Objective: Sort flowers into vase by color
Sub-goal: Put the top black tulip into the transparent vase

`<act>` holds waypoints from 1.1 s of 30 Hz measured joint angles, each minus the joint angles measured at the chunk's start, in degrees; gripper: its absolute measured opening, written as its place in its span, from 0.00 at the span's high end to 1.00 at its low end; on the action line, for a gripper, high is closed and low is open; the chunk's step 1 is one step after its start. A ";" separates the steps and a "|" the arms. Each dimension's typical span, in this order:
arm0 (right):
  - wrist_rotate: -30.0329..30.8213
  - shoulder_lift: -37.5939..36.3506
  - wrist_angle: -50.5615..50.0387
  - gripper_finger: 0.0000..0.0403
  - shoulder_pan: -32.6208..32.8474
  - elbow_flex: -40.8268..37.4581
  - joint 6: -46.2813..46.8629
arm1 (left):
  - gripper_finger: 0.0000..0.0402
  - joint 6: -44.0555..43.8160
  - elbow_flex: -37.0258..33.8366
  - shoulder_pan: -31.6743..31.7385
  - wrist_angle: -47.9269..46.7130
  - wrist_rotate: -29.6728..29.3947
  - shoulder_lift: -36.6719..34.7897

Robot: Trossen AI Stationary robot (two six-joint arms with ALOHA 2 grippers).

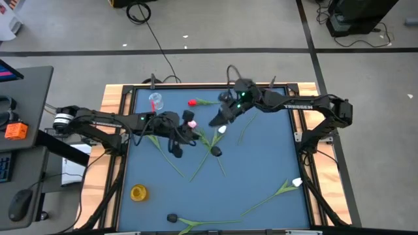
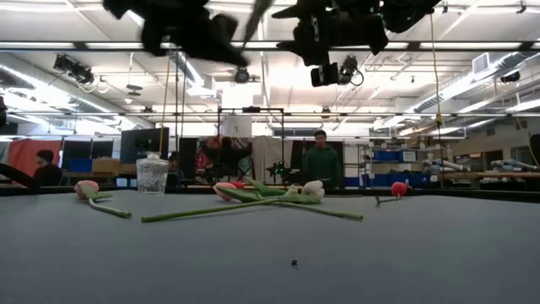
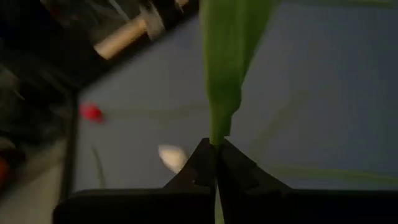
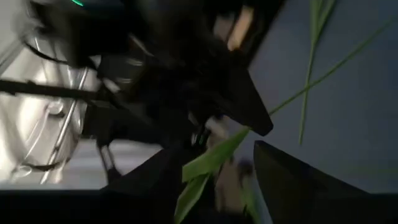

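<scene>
Tulips lie scattered over the blue table [image 1: 261, 170], listed from the near edge outward. Dark-headed tulip [image 1: 172, 217] sits at the near edge, its stem running right. White-headed tulip [image 1: 297, 183] lies near right, its stem slanting toward the near centre. Yellow vase [image 1: 138, 192] stands near left, well apart from both.

Mid-table: a second dark-headed tulip [image 1: 216, 151] is held in the air by the left gripper, above crossed green stems [image 1: 196, 171]. White tulip [image 1: 222, 130] lies just below the right gripper.

Left gripper [image 1: 189, 134], reaching in from the left, has its fingers [image 3: 205, 168] pressed together on a green leaf and stem [image 3: 224, 68]; the pink tulip head [image 1: 191, 121] sits beside it. Right gripper [image 1: 219, 119], reaching in from the right, has its fingers spread, a leaf [image 4: 211, 158] between them, unpinched.

Far side: red tulip [image 1: 192, 102] lies near the far edge, its stem pointing right. Clear glass vase [image 1: 155, 101] stands far left.

Beyond the table, a person in green [image 2: 320, 160] stands in the room.
</scene>
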 joint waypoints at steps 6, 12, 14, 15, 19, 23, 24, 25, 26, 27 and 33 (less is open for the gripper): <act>7.83 -5.89 -0.65 0.46 -2.93 0.00 -5.28 | 0.99 -16.29 -8.51 9.18 8.05 -0.50 -9.32; 11.64 -8.45 -2.62 0.47 -2.81 0.02 -13.55 | 0.99 -30.49 -17.14 22.17 12.58 -6.51 -21.20; 10.96 -8.34 -3.32 0.47 -2.18 0.00 -15.95 | 0.99 -33.04 -17.55 27.21 13.23 -8.31 -23.26; 11.34 -8.09 -3.27 0.47 -1.69 0.00 -16.07 | 0.99 -33.87 -17.66 29.68 12.44 -8.62 -24.19; 12.30 -6.65 -3.45 0.47 -1.07 0.00 -15.29 | 0.99 -35.28 -17.69 38.36 12.35 -8.29 -25.46; 13.79 -6.17 -4.66 0.47 -0.59 -0.03 -16.10 | 0.99 -35.26 -17.73 44.53 13.09 -4.66 -25.64; 14.21 -6.19 -5.07 0.47 -0.44 0.00 -16.41 | 0.99 -35.16 -17.73 45.72 13.31 -4.09 -25.82; 14.32 -6.18 -5.64 0.47 -0.36 0.00 -16.54 | 0.99 -35.17 -17.73 46.77 13.28 -3.97 -26.23; 14.49 -6.17 -5.86 0.47 -0.23 -0.02 -16.64 | 0.99 -35.21 -17.75 47.72 13.76 -3.97 -26.68; 14.80 -6.17 -5.88 0.47 -0.09 -0.02 -16.72 | 0.99 -35.16 -17.75 48.64 14.86 -3.97 -27.31; 15.84 -6.04 -6.25 0.47 0.02 -0.02 -17.63 | 0.98 -34.22 -18.34 53.02 16.13 -3.26 -29.82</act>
